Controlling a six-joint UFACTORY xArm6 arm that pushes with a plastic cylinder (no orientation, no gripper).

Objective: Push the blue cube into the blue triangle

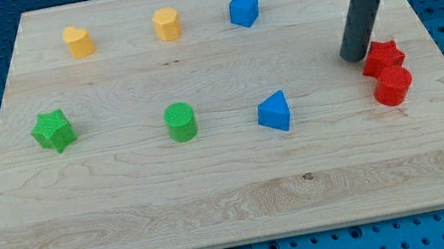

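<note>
The blue cube [244, 9] sits near the view's top, right of centre. The blue triangle [274, 112] lies below it, in the middle band of the wooden board [235, 195]. My tip [354, 58] rests on the board at the view's right, just left of the red star [383, 57]. It is well to the right of both blue blocks, lower than the cube and a little higher than the triangle. It touches neither blue block.
A red cylinder [393, 86] sits just below the red star. A yellow heart [78, 42] and a yellow hexagon [167, 24] lie at the top left. A green star [53, 131] and a green cylinder [180, 122] lie in the middle band.
</note>
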